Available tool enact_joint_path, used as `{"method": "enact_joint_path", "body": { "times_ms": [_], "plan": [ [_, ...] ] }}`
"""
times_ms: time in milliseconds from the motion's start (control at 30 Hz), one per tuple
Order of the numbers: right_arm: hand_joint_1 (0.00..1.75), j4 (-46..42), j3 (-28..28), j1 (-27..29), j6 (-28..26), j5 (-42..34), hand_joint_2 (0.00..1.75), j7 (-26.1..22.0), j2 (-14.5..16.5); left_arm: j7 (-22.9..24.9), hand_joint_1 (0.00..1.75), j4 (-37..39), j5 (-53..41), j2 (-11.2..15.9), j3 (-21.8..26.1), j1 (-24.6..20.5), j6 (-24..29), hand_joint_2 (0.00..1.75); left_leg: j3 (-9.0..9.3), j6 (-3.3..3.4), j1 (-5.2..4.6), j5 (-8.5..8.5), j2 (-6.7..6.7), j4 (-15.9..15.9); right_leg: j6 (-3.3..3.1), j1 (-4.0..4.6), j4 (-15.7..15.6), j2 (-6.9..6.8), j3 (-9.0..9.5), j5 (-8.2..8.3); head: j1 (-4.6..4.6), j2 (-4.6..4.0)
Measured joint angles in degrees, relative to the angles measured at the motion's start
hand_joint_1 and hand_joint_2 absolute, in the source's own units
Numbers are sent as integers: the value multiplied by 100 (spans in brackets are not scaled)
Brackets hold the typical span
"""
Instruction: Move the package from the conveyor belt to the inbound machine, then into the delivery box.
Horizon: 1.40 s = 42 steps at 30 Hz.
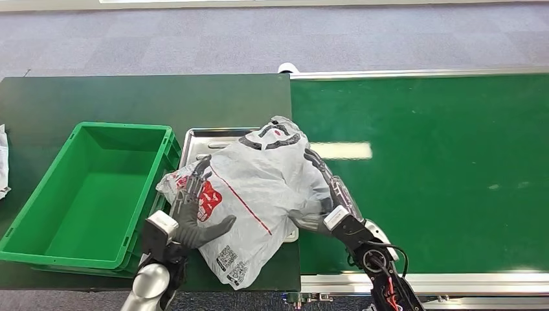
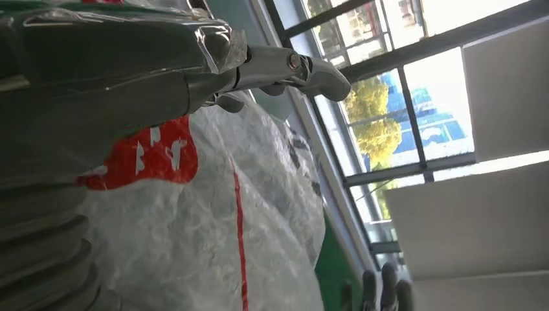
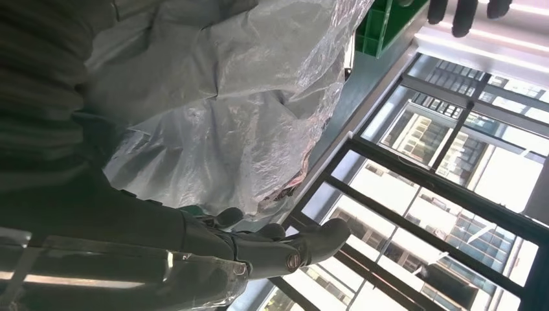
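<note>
Grey carpet tiles (image 1: pixel 194 39) covered the floor along the top of the head view. Large dark-framed windows (image 3: pixel 447 162) let in bright daylight, with trees (image 2: pixel 375 116) visible outside.

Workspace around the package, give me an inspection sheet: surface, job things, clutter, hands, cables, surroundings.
Surface: dark green table beside the green conveyor belt.
Job things: grey plastic package with red print lies over a metal tray, partly overhanging the table's near edge; empty green box to its left.
Clutter: a white item at the table's left edge, too cropped to identify.
Hands: left hand over the package's left part and right hand at its right side, fingers spread.
Cables: black and red wires exposed at the right wrist.
Surroundings: grey carpet floor; large windows in the wrist views.
</note>
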Motion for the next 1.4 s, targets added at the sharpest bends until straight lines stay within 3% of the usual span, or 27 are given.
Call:
{"method": "enact_joint_path", "body": {
  "times_ms": [400, 767, 1100, 1400],
  "plan": [
    [0, -273, -226, 318, 107, 152, 175, 83, -11, 173, 0, 168, -1594, 95, -597, -45, -178, 175, 0, 0, 0, 0, 0, 0, 0, 0, 0, 0, 0, 0, 0, 0],
    [0, -377, -469, 642, 114, 357, 175, 224, -55, 332, 0, 217, -1911, 112, -613, -42, 377, 175, -1, 0, 0, 0, 0, 0, 0, 0, 0, 0, 1, 0, -1, 0],
    [0, -375, -717, 841, 125, 462, 175, 204, -52, 1118, 0, 333, -3066, 104, -479, -63, 1538, 175, -1, 0, 0, 0, 0, 0, 0, 0, 0, 0, 0, 0, -1, 0],
    [0, -300, -809, 786, 112, 459, 175, 189, -52, 1345, 0, 526, -3267, 61, -372, -151, 1515, 175, -1, 0, 0, 0, 0, 0, 0, 0, 0, 0, 1, 0, -1, 0]
  ]
}}
